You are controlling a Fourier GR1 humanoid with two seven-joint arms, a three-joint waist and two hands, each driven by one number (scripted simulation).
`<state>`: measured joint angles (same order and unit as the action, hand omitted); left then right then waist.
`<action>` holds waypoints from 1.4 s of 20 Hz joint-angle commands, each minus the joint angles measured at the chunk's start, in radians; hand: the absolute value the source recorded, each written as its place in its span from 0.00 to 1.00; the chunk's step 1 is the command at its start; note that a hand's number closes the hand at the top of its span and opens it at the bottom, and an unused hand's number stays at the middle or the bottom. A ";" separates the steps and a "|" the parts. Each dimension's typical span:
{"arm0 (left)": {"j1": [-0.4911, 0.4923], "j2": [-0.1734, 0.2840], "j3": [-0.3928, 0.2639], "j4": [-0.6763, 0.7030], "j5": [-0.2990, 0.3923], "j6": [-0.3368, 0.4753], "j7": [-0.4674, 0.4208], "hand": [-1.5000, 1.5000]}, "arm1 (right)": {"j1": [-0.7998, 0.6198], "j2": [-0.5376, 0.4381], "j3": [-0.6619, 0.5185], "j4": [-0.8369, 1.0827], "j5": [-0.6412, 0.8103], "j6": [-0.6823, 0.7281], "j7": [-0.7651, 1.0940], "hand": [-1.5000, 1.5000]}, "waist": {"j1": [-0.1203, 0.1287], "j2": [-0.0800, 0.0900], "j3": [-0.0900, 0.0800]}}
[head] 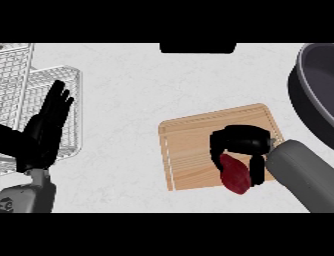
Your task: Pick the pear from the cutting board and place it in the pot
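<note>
Sitting off on the left side is a wire dish rack (7, 100), and the left hand (41, 132) is resting in front of it, fingers straight and pointing up, holding nothing. A dark object (198, 48) is poking in at the far edge of the worktop (140, 80), too cut off to tell what it is. Nothing is standing between the cutting board (192, 150) and the pot (332, 95); there's just a narrow strip of bare surface separating them.

The right hand (240, 145) is hovering over the right half of the board, with its fingers curling round the pear (235, 174). The pear is looking dark red here, and it's sticking out from under the hand toward the near edge of the board. I can't tell whether it's lifted or touching the wood. The grey forearm is coming in from the lower right corner.

The pot is sitting at the far right, dark grey, partly cut off by the edge of the view. The worktop is showing as pale, lightly mottled white stone.
</note>
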<state>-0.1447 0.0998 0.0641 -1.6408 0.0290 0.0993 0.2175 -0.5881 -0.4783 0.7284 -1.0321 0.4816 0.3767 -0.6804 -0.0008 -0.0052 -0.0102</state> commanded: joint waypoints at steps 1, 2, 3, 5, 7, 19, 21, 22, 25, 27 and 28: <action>-0.038 0.049 0.071 -0.015 -0.014 0.041 0.017 0.50 | 0.077 -0.010 -0.057 -0.073 -0.011 -0.024 0.246 1.00 | -0.044 -0.013 0.008; -0.012 0.023 0.050 -0.017 -0.025 0.052 -0.006 0.50 | 0.088 0.018 -0.066 -0.058 0.013 -0.075 0.340 1.00 | -0.047 -0.014 0.007; 0.023 0.064 0.086 -0.024 -0.002 0.028 0.007 0.50 | 0.132 -0.015 -0.089 -0.063 0.010 -0.107 0.385 1.00 | -0.069 -0.028 0.005; 0.025 0.069 0.100 -0.024 -0.010 0.046 0.002 0.50 | 0.171 -0.015 -0.112 -0.109 0.027 -0.166 0.499 1.00 | -0.088 -0.032 0.005; 0.041 0.055 0.085 -0.051 -0.001 0.044 0.007 0.50 | 0.206 -0.007 -0.117 -0.223 0.037 -0.184 0.621 1.00 | -0.078 -0.031 0.005; 0.056 0.084 0.115 -0.051 0.026 0.035 -0.012 0.50 | 0.410 -0.010 -0.411 -0.880 0.005 -0.487 0.981 1.00 | -0.090 -0.022 0.008; 0.016 0.109 0.129 -0.040 0.042 0.024 0.023 0.50 | 0.412 -0.046 -0.482 -0.963 0.029 -0.507 1.038 1.00 | -0.083 -0.017 0.008; 0.022 0.110 0.106 -0.095 0.028 0.028 0.042 0.50 | 0.420 -0.047 -0.512 -1.005 0.010 -0.499 1.076 1.00 | -0.061 -0.016 0.009; 0.012 0.077 0.084 -0.016 0.011 0.040 -0.014 0.50 | 0.523 -0.072 -0.591 -1.174 -0.020 -0.497 1.155 1.00 | -0.062 -0.007 0.009; -0.003 0.077 0.069 -0.030 0.028 0.025 0.025 0.50 | 0.474 -0.113 -0.672 -1.214 -0.001 -0.459 1.247 1.00 | -0.035 -0.003 0.009; -0.017 0.075 0.054 -0.059 0.016 0.034 0.044 0.50 | 0.520 -0.134 -0.734 -1.208 -0.049 -0.449 1.206 1.00 | -0.029 -0.001 0.010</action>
<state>-0.1003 0.1311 0.0795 -1.6701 0.0487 0.1256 0.2274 -0.1209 -0.5620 0.1314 -2.1319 0.4727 -0.0917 0.4607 -0.0544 -0.0092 -0.0080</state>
